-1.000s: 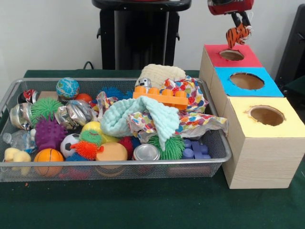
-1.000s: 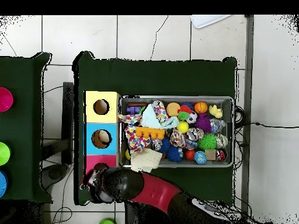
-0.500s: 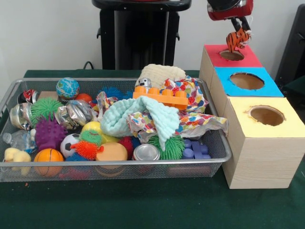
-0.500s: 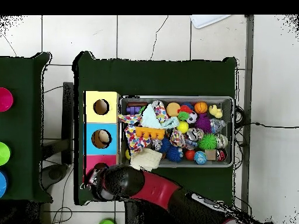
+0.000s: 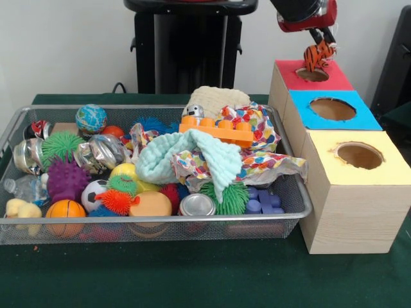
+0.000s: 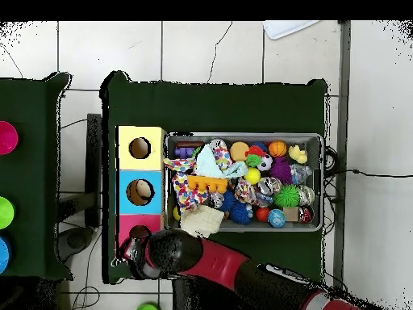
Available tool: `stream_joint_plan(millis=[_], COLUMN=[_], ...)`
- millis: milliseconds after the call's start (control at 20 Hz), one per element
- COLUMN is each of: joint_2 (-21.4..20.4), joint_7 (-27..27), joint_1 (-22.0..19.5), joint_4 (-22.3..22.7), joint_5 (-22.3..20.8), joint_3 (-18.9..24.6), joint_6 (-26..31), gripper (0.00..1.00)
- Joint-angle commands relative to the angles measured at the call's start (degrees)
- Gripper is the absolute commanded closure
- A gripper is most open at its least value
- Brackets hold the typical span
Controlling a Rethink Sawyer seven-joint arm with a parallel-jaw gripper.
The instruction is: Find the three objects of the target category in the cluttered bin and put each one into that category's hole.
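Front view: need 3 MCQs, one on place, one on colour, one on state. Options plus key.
1. Where is the striped tiger plush?
A. in the wire basket
B. just above the red-surround hole
C. on the yellow box top

2. What colour surrounds the middle hole?
A. blue
B. green
C. white

3. What is on the toy brick in the wire basket?
A. a ball
B. nothing; it lies on top of the cloths
C. the folded cream cloth

Key: 1 B, the plush hangs from the gripper over the red-surround hole. 2 A, blue top between red and yellow. 3 B, its orange studs show fully.
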Motion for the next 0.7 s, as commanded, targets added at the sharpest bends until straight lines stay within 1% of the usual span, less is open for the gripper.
stream_joint_plan(millis=[50, 250, 700], joint_2=[3.44, 3.56, 3.94], joint_7=[4.43, 4.95, 4.86], joint_1=[-1.99, -2.62, -3.41], joint_4=[-5.62, -5.09, -6.3], joint_5=[-1.51, -2.13, -2.85], joint_3=[2.47, 3.09, 3.89], joint_6=[-4.64, -5.08, -3.79], gripper=[1.0, 1.0, 1.0])
